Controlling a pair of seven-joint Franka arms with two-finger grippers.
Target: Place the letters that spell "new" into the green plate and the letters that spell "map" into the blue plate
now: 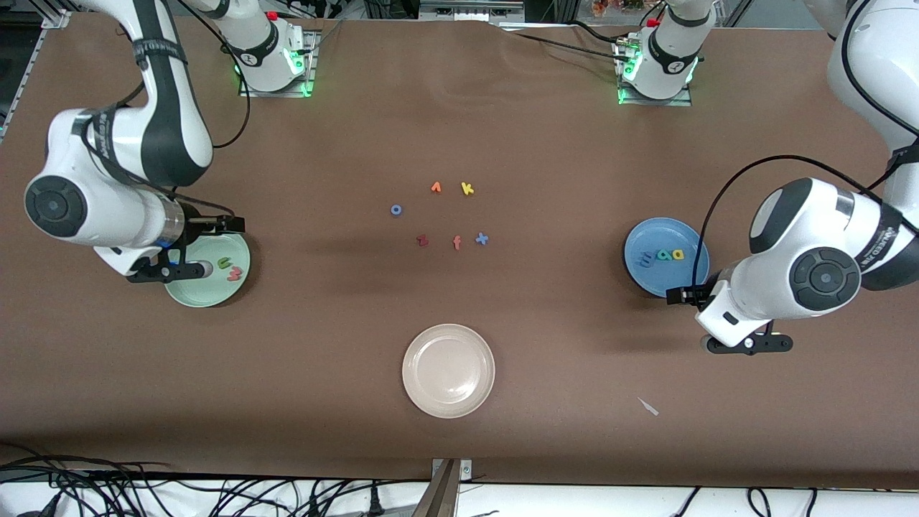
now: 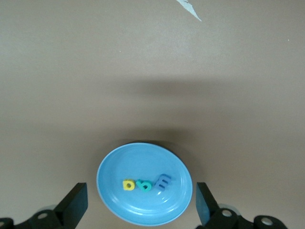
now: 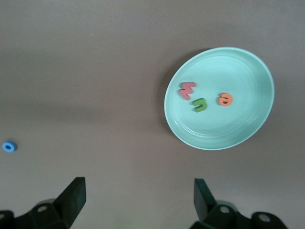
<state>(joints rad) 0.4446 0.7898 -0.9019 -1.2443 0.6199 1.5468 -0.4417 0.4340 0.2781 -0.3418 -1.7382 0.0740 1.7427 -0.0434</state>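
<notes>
The green plate (image 1: 208,291) (image 3: 219,143) holds the pinkish-red w (image 3: 185,90) (image 1: 235,273), the green n (image 3: 200,104) (image 1: 225,263) and the orange e (image 3: 225,99). My right gripper (image 1: 169,271) (image 3: 138,198) hangs open and empty over the table at that plate's edge. In the blue plate (image 1: 666,276) (image 2: 109,200) lie the yellow a (image 2: 128,184) (image 1: 677,254), the teal p (image 2: 144,185) (image 1: 662,254) and the blue m (image 2: 163,182) (image 1: 646,258) in a row. High above that plate my left gripper (image 1: 747,343) (image 2: 139,202) is open, holding nothing.
A cream-white plate (image 1: 413,370) sits nearer the front camera at mid-table. Loose letters lie in the middle: a blue o (image 1: 395,210) (image 3: 8,146), an orange piece (image 1: 436,187), a yellow k (image 1: 467,189), a dark red z (image 1: 422,240), a salmon f (image 1: 456,243), a blue plus (image 1: 482,239). A white scrap (image 1: 648,406) (image 2: 189,9) lies near the front.
</notes>
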